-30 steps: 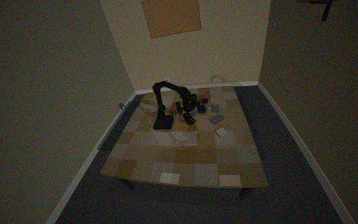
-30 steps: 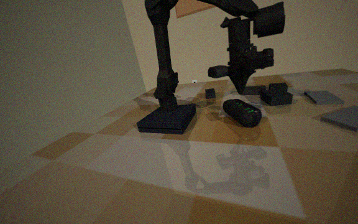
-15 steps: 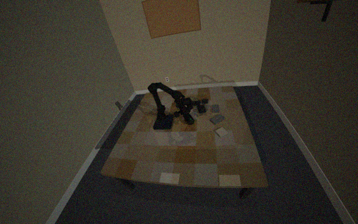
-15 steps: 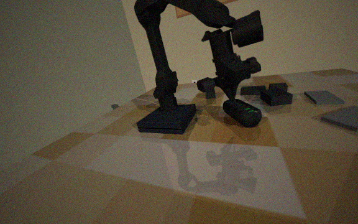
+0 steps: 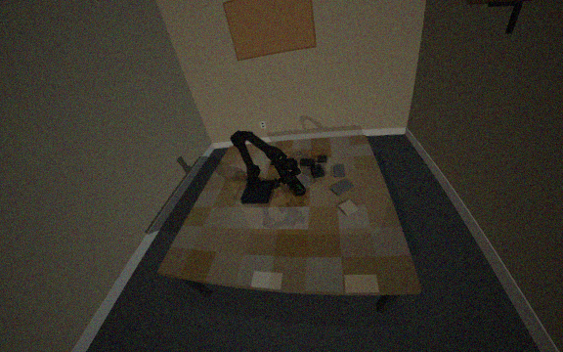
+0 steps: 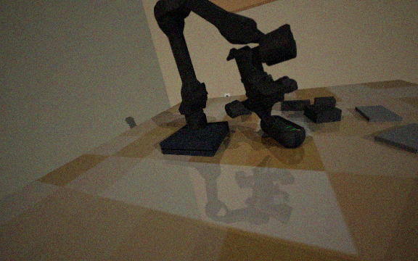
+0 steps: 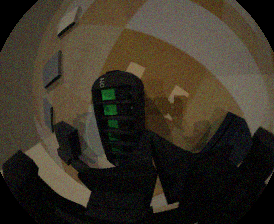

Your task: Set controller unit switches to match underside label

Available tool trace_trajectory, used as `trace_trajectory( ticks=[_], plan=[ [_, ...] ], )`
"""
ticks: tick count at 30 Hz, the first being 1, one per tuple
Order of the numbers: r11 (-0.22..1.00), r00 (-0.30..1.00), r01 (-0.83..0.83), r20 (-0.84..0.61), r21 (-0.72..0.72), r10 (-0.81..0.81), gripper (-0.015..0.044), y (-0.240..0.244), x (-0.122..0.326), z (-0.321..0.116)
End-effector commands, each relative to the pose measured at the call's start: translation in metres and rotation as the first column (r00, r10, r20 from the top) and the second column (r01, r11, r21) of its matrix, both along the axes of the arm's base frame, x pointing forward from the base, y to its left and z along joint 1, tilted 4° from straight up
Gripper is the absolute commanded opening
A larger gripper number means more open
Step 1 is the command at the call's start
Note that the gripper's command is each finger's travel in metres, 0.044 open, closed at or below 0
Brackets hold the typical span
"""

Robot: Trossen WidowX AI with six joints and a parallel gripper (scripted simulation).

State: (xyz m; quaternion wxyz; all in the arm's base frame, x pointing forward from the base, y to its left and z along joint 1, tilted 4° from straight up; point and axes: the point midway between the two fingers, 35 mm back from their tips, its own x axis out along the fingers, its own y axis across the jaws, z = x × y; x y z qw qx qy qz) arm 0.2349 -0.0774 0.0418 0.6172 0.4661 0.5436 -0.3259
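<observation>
The dark grey controller unit (image 5: 299, 191) (image 6: 292, 135) (image 7: 119, 80) sits on the bench, switches up. In the wrist view its "ON" marking is at the far end, and several green switch ends show in a column on the left. The nearer ones are dimmer, and the nearest end of the unit is hidden behind the gripper. My gripper (image 6: 268, 119) (image 7: 148, 133) is shut and holds nothing. Its fingertips are down at the rear part of the unit's top, touching or nearly touching it. The underside label is hidden. Exact rocker positions are hard to tell in the dim light.
Dark modules (image 5: 317, 170) (image 6: 323, 114) stand behind the unit. Two grey plates (image 5: 341, 187) (image 6: 412, 137) (image 7: 52, 70) and a pale plate (image 5: 348, 207) (image 7: 69, 21) lie off to its right in the top and exterior views. The arm's base (image 5: 257, 192) (image 6: 194, 139) is on the left.
</observation>
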Motion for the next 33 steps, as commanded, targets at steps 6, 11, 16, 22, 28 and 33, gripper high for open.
trace_trajectory(
  ticks=[6, 11, 16, 22, 28, 33],
  plan=[
    [1.000, 1.000, -0.004, -0.014, 0.013, 0.004, 0.0000, 0.002, -0.004, -0.021],
    [1.000, 1.000, -0.004, -0.016, 0.016, 0.004, 0.0000, 0.002, -0.004, -0.031],
    [1.000, 1.000, -0.004, -0.017, 0.018, 0.004, 0.0000, 0.002, -0.005, -0.040],
    [1.000, 1.000, -0.004, -0.017, 0.018, 0.004, 0.0000, 0.002, -0.005, -0.041],
    [1.000, 1.000, -0.004, -0.017, 0.018, 0.004, 0.0000, 0.002, -0.005, -0.041],
    [1.000, 1.000, -0.004, -0.017, 0.018, 0.004, 0.0000, 0.003, -0.004, -0.041]
  ],
)
